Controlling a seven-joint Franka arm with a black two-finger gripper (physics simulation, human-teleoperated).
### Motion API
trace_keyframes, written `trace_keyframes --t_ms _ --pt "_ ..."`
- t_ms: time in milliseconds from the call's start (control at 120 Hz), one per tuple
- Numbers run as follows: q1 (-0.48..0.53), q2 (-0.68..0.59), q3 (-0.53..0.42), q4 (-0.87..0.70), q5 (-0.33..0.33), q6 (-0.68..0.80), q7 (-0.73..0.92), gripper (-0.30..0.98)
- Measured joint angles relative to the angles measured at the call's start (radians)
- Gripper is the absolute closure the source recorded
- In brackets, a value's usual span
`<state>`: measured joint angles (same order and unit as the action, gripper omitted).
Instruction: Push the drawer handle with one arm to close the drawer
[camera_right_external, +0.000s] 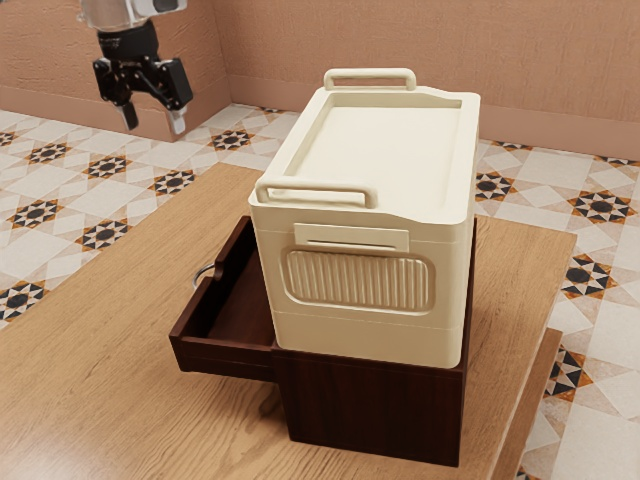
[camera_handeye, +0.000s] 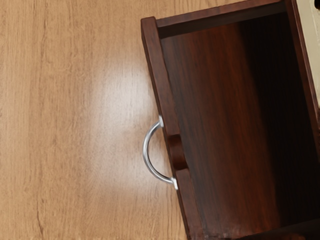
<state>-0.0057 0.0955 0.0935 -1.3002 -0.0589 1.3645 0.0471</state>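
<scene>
Well, the drawer (camera_right_external: 225, 355) is standing open from where I am, slid out of a dark wooden cabinet (camera_right_external: 370, 410) toward the exterior view's left. Its handle (camera_handeye: 145, 150), a curved silver bar, is fixed at both ends to the outside of the drawer front, right beside a rounded notch (camera_handeye: 177, 152) in that board's upper rim. The cabinet sits near the edge of the wooden table (camera_right_external: 90, 400) that runs down the exterior view's right, and the drawer reaches back over the tabletop, away from that edge. On top of the cabinet rests a big cream container (camera_right_external: 355, 335) with two raised bars, one at each end of its recessed lid, and a ribbed panel on its side.

Up in the exterior view's upper left hangs the black gripper (camera_right_external: 154, 118), its two fingers parted and nothing between them. It points downward, well apart from the handle. Beyond the table I see patterned floor tiles (camera_right_external: 105, 235) and a pinkish-brown wall (camera_right_external: 400, 50).
</scene>
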Motion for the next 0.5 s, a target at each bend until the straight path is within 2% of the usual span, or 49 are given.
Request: trace_keyframes --t_ms 275,367,500 --pt "-0.005 0.001 -0.001 0.005 -0.003 -0.034 0.024 0.00" --pt "-0.014 -0.059 -0.010 0.150 0.011 -0.064 0.060 0.00" --pt "-0.048 -0.093 -0.011 0.190 0.015 -0.079 0.208 0.00"
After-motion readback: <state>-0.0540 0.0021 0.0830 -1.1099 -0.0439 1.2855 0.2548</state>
